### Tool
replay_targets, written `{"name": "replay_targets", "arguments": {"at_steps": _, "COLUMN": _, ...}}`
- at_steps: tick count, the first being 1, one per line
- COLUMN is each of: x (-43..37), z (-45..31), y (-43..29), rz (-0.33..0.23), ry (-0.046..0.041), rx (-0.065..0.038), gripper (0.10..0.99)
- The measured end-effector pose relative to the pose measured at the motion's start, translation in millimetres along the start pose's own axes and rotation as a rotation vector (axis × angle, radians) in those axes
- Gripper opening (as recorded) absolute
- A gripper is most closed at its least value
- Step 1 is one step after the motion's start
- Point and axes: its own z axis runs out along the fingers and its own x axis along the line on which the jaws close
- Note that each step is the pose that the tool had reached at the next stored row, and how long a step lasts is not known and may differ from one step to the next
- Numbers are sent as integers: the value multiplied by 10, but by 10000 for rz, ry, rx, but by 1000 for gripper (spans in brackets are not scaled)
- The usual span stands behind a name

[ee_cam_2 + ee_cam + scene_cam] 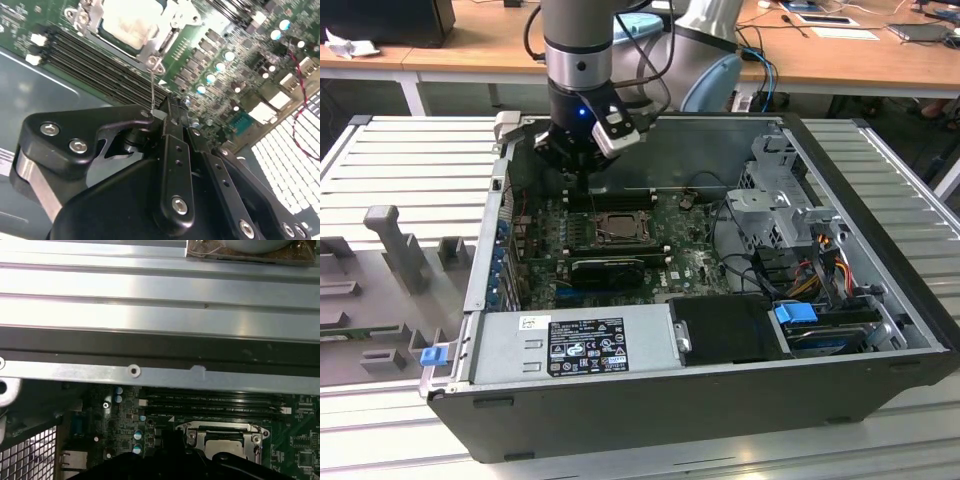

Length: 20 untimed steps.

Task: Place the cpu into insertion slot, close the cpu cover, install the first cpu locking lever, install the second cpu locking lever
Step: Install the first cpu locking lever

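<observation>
The cpu (619,229) (127,20) (226,446) lies flat in the insertion slot (599,224) on the green board inside the open computer case. The cpu cover (162,37) (200,432) lies down around it as a metal frame. A thin wire locking lever (152,85) runs from the socket's corner to my gripper (582,180) (172,110). Its grey end tab rests against the side of one black fingertip (170,145). The jaws stand together with nothing between them. In the exterior view the gripper hangs just behind the socket's far edge.
Memory slots (90,60) run beside the socket, close to the gripper. A long black card (608,268) lies in front of it. The grey power supply (575,345), drive cage (780,190) and cables (820,260) crowd the case. The case wall (150,372) rises just behind.
</observation>
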Motion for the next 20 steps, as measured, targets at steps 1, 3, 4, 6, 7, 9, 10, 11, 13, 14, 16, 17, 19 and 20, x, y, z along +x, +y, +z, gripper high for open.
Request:
{"name": "replay_targets", "arguments": {"at_steps": 1, "x": -38, "z": 0, "y": -2, "rz": -1, "ry": 0, "rx": 0, "gripper": 106}}
{"name": "replay_targets", "arguments": {"at_steps": 3, "x": -99, "z": 0, "y": -5, "rz": -2, "ry": 0, "rx": 0, "gripper": 106}}
{"name": "replay_targets", "arguments": {"at_steps": 4, "x": -122, "z": 1, "y": -6, "rz": 0, "ry": 0, "rx": 0, "gripper": 106}}
{"name": "replay_targets", "arguments": {"at_steps": 6, "x": -160, "z": 2, "y": -9, "rz": -1, "ry": 0, "rx": 0, "gripper": 106}}
{"name": "replay_targets", "arguments": {"at_steps": 7, "x": -182, "z": 3, "y": -10, "rz": -2, "ry": 0, "rx": 0, "gripper": 106}}
{"name": "replay_targets", "arguments": {"at_steps": 9, "x": -242, "z": 5, "y": -13, "rz": 0, "ry": 0, "rx": 1, "gripper": 106}}
{"name": "replay_targets", "arguments": {"at_steps": 10, "x": -273, "z": 6, "y": -15, "rz": -2, "ry": 0, "rx": 0, "gripper": 106}}
{"name": "replay_targets", "arguments": {"at_steps": 11, "x": -286, "z": 7, "y": -15, "rz": -2, "ry": 0, "rx": 1, "gripper": 106}}
{"name": "replay_targets", "arguments": {"at_steps": 13, "x": -303, "z": 9, "y": -17, "rz": -2, "ry": 0, "rx": -1, "gripper": 106}}
{"name": "replay_targets", "arguments": {"at_steps": 14, "x": -308, "z": 10, "y": -17, "rz": -1, "ry": 0, "rx": 0, "gripper": 106}}
{"name": "replay_targets", "arguments": {"at_steps": 16, "x": -314, "z": 11, "y": -17, "rz": 0, "ry": 0, "rx": 1, "gripper": 106}}
{"name": "replay_targets", "arguments": {"at_steps": 17, "x": -315, "z": 11, "y": -17, "rz": 0, "ry": 0, "rx": 0, "gripper": 106}}
{"name": "replay_targets", "arguments": {"at_steps": 19, "x": -315, "z": 15, "y": -17, "rz": -3, "ry": -3, "rx": -44, "gripper": 106}}
{"name": "replay_targets", "arguments": {"at_steps": 20, "x": -315, "z": 18, "y": -18, "rz": -4, "ry": -5, "rx": -89, "gripper": 106}}
